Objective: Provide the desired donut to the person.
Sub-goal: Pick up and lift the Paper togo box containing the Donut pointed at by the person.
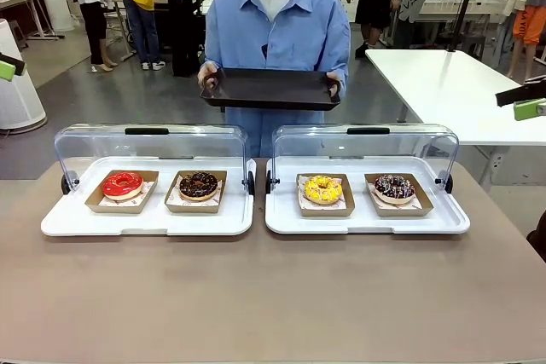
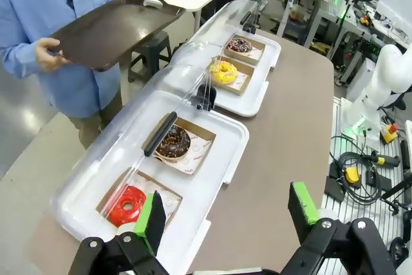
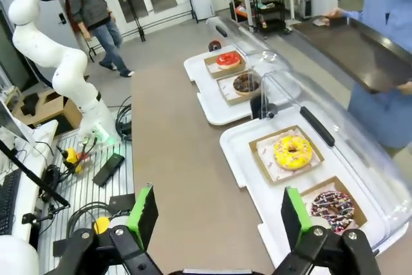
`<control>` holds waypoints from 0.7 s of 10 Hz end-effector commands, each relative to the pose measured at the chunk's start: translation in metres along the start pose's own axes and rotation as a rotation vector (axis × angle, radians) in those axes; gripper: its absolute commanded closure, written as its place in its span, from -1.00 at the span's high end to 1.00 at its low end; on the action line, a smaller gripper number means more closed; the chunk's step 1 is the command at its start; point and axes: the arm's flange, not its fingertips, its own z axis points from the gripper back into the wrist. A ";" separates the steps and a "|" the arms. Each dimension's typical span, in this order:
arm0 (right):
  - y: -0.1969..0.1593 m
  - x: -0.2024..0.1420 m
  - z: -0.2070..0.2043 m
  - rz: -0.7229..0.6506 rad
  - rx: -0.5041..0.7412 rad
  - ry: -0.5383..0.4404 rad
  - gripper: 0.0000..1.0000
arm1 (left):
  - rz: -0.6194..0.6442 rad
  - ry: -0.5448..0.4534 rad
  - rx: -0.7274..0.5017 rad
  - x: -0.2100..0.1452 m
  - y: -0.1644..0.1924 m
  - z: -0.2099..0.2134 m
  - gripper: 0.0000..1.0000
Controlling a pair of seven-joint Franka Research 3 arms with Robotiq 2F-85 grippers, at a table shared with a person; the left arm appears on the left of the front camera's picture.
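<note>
well, left hand point(image 2: 225, 210) and right hand point(image 3: 217, 209) are spread wide, empty; wait till the person point(image 1: 275, 27) picks from the donuts point(image 1: 199, 185).

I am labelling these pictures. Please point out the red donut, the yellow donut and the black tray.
red donut point(image 1: 112, 185), front view, left side of its ring.
yellow donut point(image 1: 313, 190), front view, left side of its ring.
black tray point(image 1: 270, 89), front view, middle of its inside.

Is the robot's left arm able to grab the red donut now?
Probably yes. The clear lid is rolled back behind the red donut, nothing covers it, and the left gripper has open jaws.
</note>
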 end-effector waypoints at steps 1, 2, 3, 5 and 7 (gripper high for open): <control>-0.003 0.002 0.003 0.017 0.004 -0.016 1.00 | 0.000 -0.001 -0.007 -0.016 0.006 -0.002 1.00; -0.003 0.002 0.005 0.015 0.005 -0.017 1.00 | 0.007 -0.003 -0.017 -0.022 0.008 -0.001 1.00; -0.003 0.002 0.005 0.017 0.007 -0.014 1.00 | 0.012 -0.004 -0.023 -0.029 0.009 0.001 1.00; -0.003 0.002 0.005 0.014 0.009 -0.017 1.00 | 0.007 -0.010 -0.040 -0.028 0.007 0.005 1.00; 0.002 -0.002 0.004 -0.003 -0.001 0.013 1.00 | 0.034 0.009 -0.024 -0.030 0.008 0.003 1.00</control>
